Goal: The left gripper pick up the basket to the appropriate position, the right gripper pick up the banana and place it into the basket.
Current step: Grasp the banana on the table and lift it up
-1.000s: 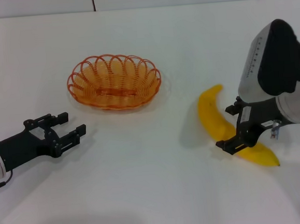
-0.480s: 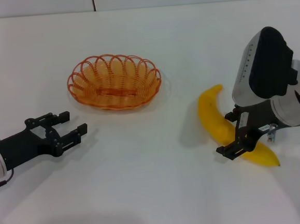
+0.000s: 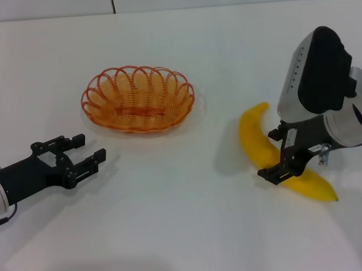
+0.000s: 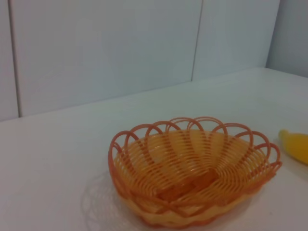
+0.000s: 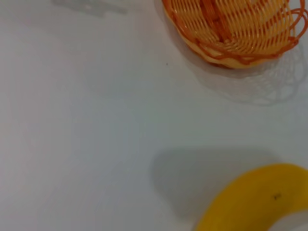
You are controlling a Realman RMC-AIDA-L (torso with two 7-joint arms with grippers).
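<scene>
The basket (image 3: 138,99) sits upright on the white tabletop (image 3: 188,223), and I'll place everything else by it. It holds nothing; through the orange loops only its own woven floor shows.

The left gripper (image 3: 76,160) hangs low over the tabletop to the near left of the basket, well apart from it, jaws spread wide and holding nothing, pointed roughly toward the basket's near rim. The left wrist view looks straight at the basket (image 4: 192,175) with a yellow tip of the banana (image 4: 294,145) showing to the right of it.

The banana (image 3: 277,159) lies flat to the right of the basket, clearly apart from it, its curve bowing toward the basket. The right gripper (image 3: 283,156) is down at the banana's middle, jaws straddling the fruit from either side; whether they actually press on it I cannot tell.
</scene>
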